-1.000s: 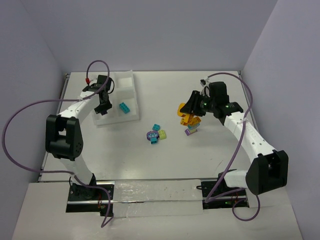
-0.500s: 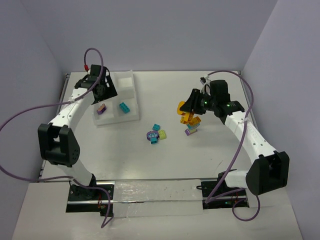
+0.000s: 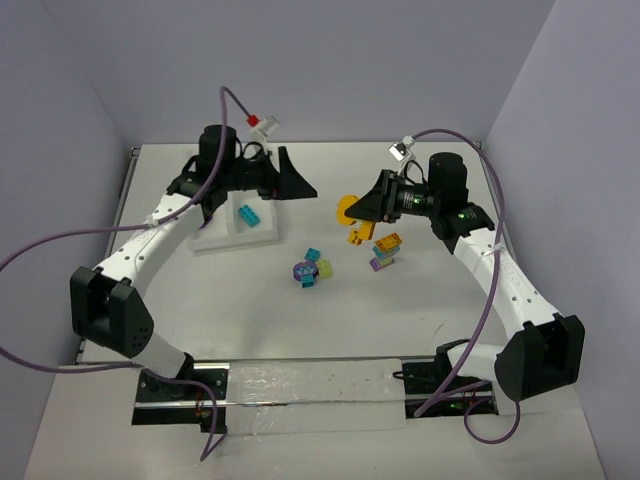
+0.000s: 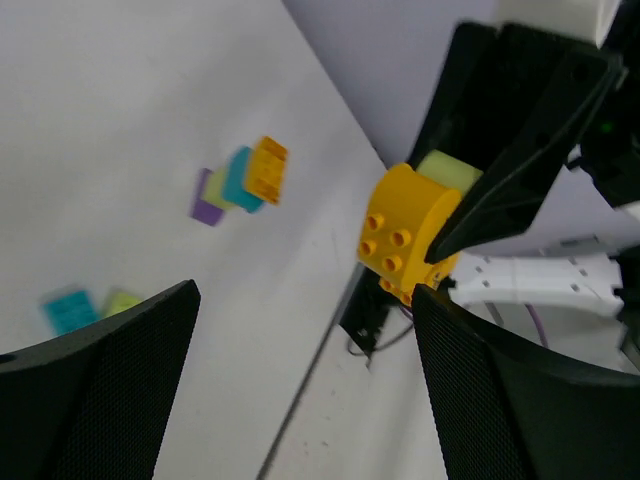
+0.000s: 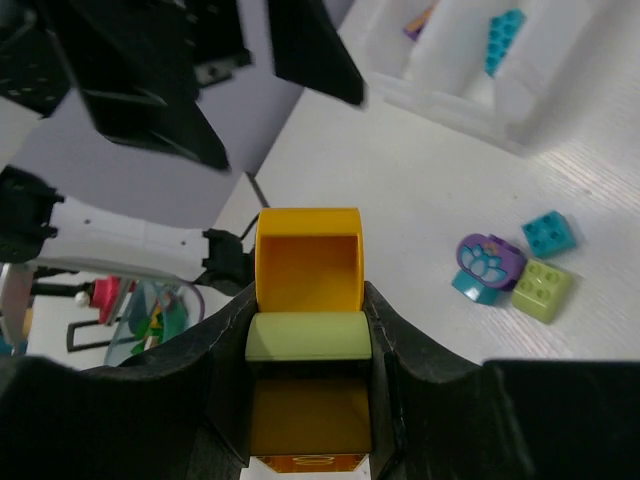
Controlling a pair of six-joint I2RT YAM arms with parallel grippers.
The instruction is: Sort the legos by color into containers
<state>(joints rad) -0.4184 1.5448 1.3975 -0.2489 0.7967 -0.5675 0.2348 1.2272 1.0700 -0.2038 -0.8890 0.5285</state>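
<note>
**Right fingers grip a 3-brick clump; left fingers spread wide**

The right fingers are clenched on a clump of 3 bricks, yellow at the tip, lime in the middle and orange nearest the wrist. They hold it above the bench, to the right of the tray.

The left fingers are released, spread wide with nothing between them. They reach out over the tray's far right corner and point toward the held clump.

In the tray, 1 teal brick lies in the near right compartment. The right wrist view also shows a purple brick in the compartment beside it, cut off by the frame's edge.

2 lots of bricks rest on the bench:
- A loose group near the middle has a purple piece on a teal one, with a teal brick and a lime brick just beside it.
- A stack of orange, teal, lime and purple stands upright near the held clump, on the side nearer the arm bases.
</note>
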